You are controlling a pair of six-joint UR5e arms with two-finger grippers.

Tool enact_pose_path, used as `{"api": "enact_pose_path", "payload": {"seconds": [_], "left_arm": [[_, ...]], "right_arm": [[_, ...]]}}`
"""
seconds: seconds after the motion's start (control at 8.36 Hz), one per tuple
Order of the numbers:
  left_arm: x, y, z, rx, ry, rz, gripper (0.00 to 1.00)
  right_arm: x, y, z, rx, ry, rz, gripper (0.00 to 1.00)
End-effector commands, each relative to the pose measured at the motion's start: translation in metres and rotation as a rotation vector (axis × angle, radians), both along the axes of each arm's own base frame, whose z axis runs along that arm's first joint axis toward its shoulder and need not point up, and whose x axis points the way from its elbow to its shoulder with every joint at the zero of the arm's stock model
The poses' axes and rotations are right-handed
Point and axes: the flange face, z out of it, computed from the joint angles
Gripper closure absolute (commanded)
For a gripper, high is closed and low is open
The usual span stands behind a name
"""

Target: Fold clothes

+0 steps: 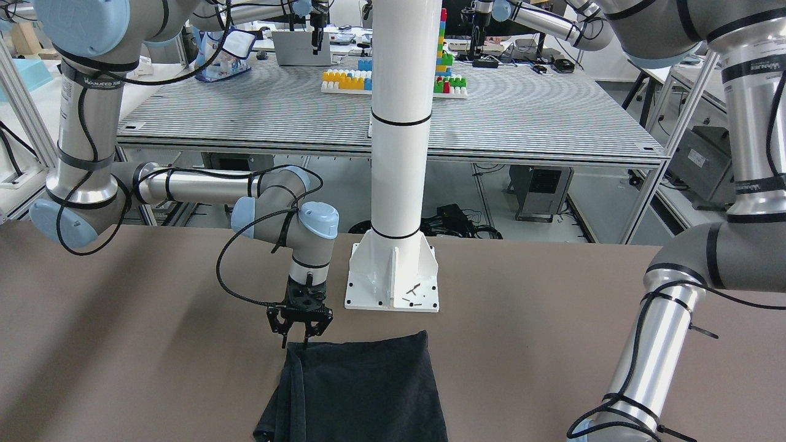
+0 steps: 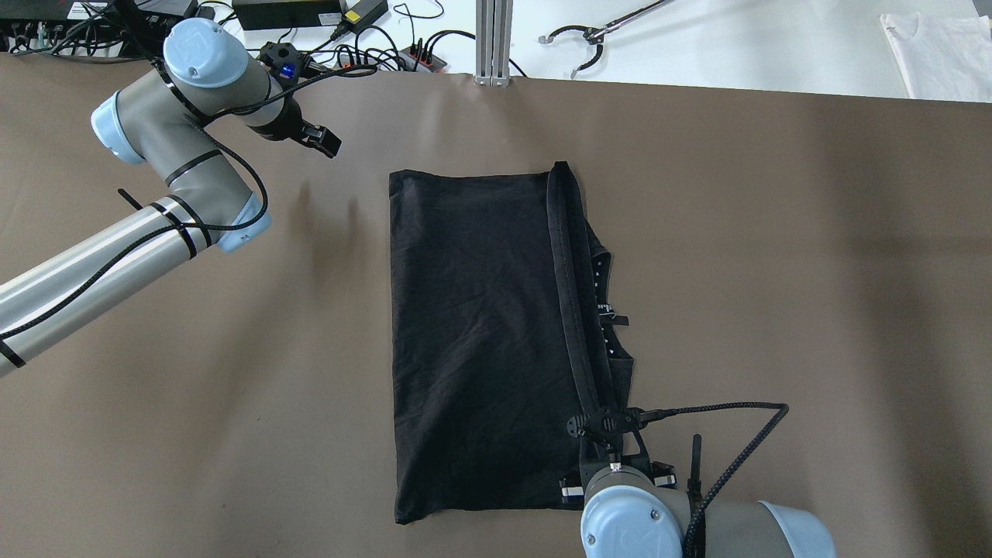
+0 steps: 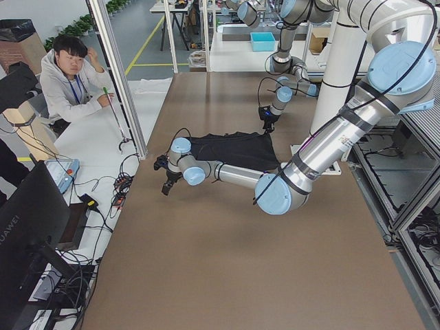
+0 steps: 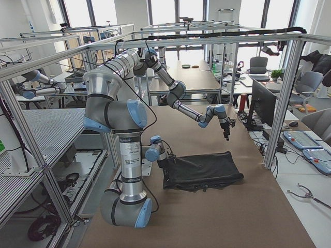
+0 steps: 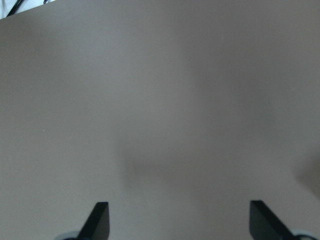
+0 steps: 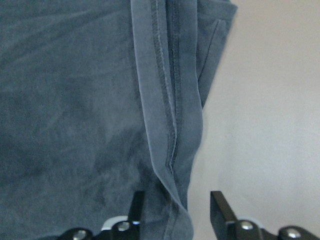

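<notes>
While the black cloth (image 2: 473, 333) lies flat in the middle of the counter (image 2: 775, 232), one long side doubled over into a hemmed ridge, I see my right pincer (image 6: 177, 196) at the robot-side end of that ridge, jaws apart with the hem lying between them. My left pincer (image 5: 179, 206) hangs wide over bare counter, well apart from the cloth.

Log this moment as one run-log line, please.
task: fold clothes | left gripper: open, over bare table | right gripper: open, at hem of black cloth
</notes>
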Motion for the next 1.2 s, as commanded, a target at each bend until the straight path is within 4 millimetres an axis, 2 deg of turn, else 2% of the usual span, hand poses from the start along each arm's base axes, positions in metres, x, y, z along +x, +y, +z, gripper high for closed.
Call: {"api": "enact_pose_path", "payload": {"seconds": [0.0,0.12,0.36,0.48,0.84,1.08], "left_arm": [[0.0,0.0,0.0,-0.003,0.001,-0.002,0.0],[0.0,0.0,0.0,-0.003,0.001,-0.002,0.0],[0.001,0.0,-0.002,-0.001,0.002,0.0,0.0],[0.001,0.0,-0.002,-0.001,0.002,0.0,0.0],[0.002,0.0,-0.002,-0.003,0.001,0.0,0.0],[0.003,0.0,-0.002,-0.003,0.001,0.001,0.0]], "right_arm": [[0.001,-0.053,-0.017,0.059,-0.007,0.013,0.06],[-0.012,-0.075,-0.014,0.064,0.027,0.025,0.06],[-0.032,-0.087,-0.006,0.064,0.071,0.009,0.06],[-0.037,-0.09,0.004,0.082,0.11,-0.032,0.06],[-0.031,-0.106,0.018,0.119,0.176,-0.096,0.06],[-0.015,-0.13,0.019,0.128,0.19,-0.083,0.06]]}}
